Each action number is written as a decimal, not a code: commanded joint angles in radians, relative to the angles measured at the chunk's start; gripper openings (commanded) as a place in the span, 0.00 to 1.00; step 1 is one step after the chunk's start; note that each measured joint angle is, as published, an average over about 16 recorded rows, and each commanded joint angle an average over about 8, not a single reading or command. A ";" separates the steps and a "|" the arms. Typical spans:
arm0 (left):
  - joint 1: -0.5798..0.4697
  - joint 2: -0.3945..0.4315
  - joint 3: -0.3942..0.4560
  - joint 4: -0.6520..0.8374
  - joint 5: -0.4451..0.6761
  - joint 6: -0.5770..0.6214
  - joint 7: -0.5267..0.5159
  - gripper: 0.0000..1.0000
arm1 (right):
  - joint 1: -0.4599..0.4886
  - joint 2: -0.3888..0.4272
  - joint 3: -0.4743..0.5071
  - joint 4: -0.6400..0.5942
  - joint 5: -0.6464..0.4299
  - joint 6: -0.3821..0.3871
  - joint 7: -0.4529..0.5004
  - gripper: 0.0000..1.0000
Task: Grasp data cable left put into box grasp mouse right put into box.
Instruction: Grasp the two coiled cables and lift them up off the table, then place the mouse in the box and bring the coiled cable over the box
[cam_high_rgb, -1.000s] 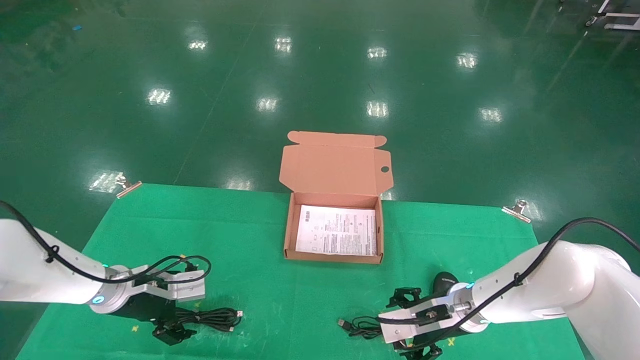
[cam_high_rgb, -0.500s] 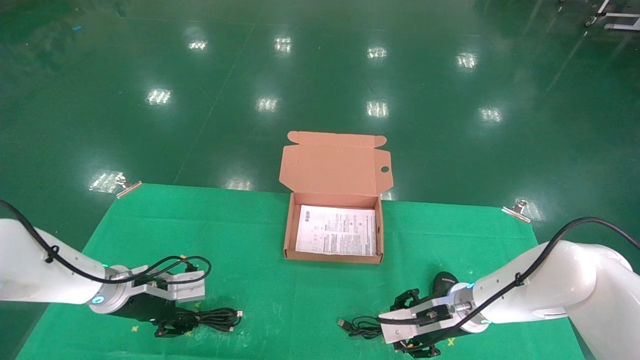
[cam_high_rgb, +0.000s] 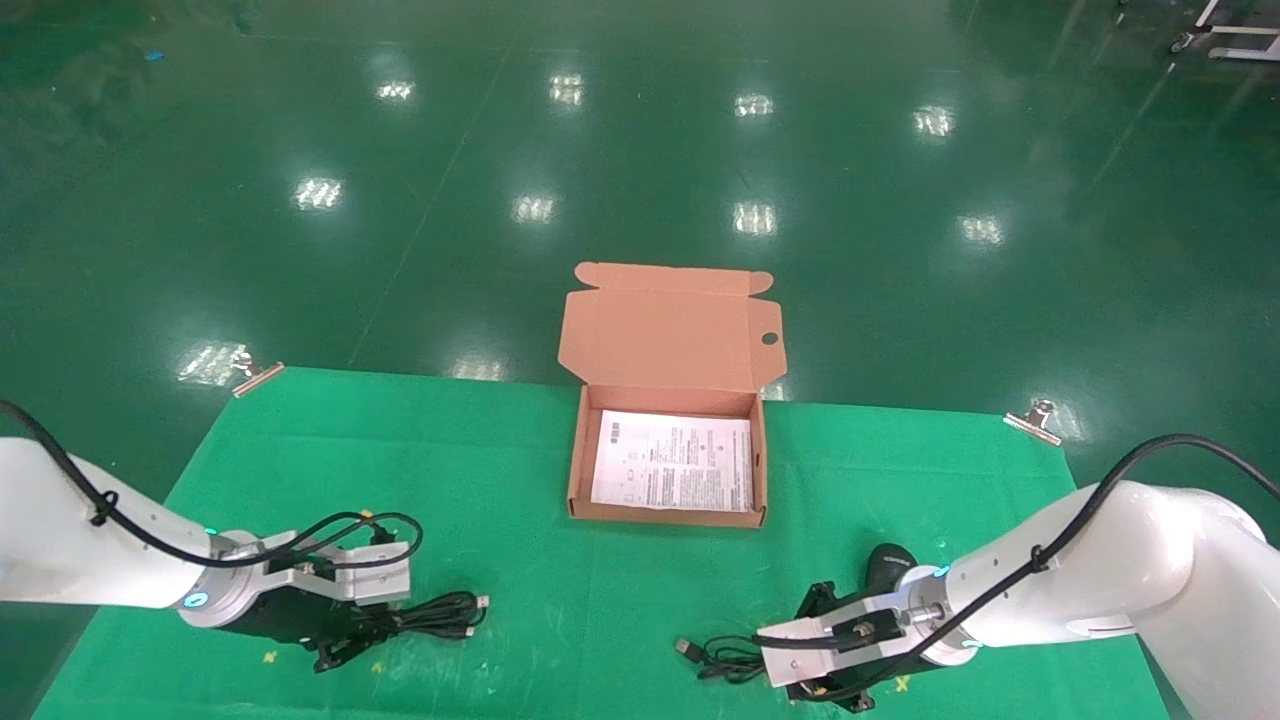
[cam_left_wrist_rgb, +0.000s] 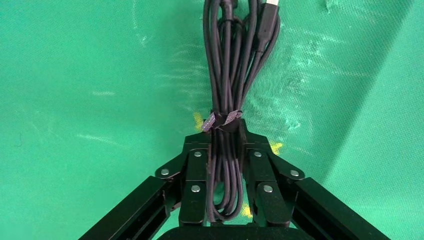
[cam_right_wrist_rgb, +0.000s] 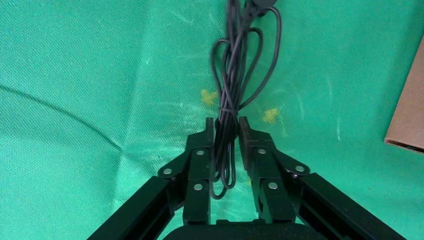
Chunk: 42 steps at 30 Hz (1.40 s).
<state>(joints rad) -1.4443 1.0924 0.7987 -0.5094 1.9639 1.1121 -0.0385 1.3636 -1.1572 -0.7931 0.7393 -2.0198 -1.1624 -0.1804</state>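
Observation:
The data cable (cam_high_rgb: 430, 615) is a black bundle with a silver plug, lying on the green cloth at the front left. My left gripper (cam_high_rgb: 372, 635) is closing on its looped end; in the left wrist view the fingers (cam_left_wrist_rgb: 197, 165) are closing on the bundle (cam_left_wrist_rgb: 227, 75) just behind its tie. The mouse (cam_high_rgb: 888, 562) lies at the front right, partly behind my right wrist. My right gripper (cam_high_rgb: 768, 668) is closing on the mouse's thin cord (cam_right_wrist_rgb: 225, 100), whose plug (cam_high_rgb: 686, 648) points left. The box (cam_high_rgb: 575, 470) stands open at centre with a printed sheet inside.
The box's flap lid (cam_high_rgb: 670, 330) stands up at the back. A box corner shows in the right wrist view (cam_right_wrist_rgb: 407, 115). Metal clips (cam_high_rgb: 258, 378) (cam_high_rgb: 1035, 420) hold the green cloth (cam_high_rgb: 600, 590) at the far corners. Glossy green floor lies beyond.
Both grippers' fingers are closing, the left on the data cable and the right on the mouse cord. The data cable's plug end has shifted slightly away from me.

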 joint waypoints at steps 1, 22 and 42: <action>0.000 0.000 0.000 0.000 0.000 0.000 0.000 0.00 | 0.000 0.000 0.000 0.000 0.000 0.000 0.000 0.00; -0.076 -0.101 -0.048 -0.201 -0.037 -0.007 0.064 0.00 | 0.142 0.182 0.144 0.152 0.097 0.015 0.136 0.00; -0.195 0.000 -0.076 -0.352 0.132 -0.306 -0.015 0.00 | 0.467 -0.081 0.241 -0.068 0.188 0.238 -0.034 0.00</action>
<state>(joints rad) -1.6383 1.0897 0.7215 -0.8548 2.0927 0.8088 -0.0533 1.8250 -1.2293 -0.5506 0.6759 -1.8296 -0.9311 -0.2123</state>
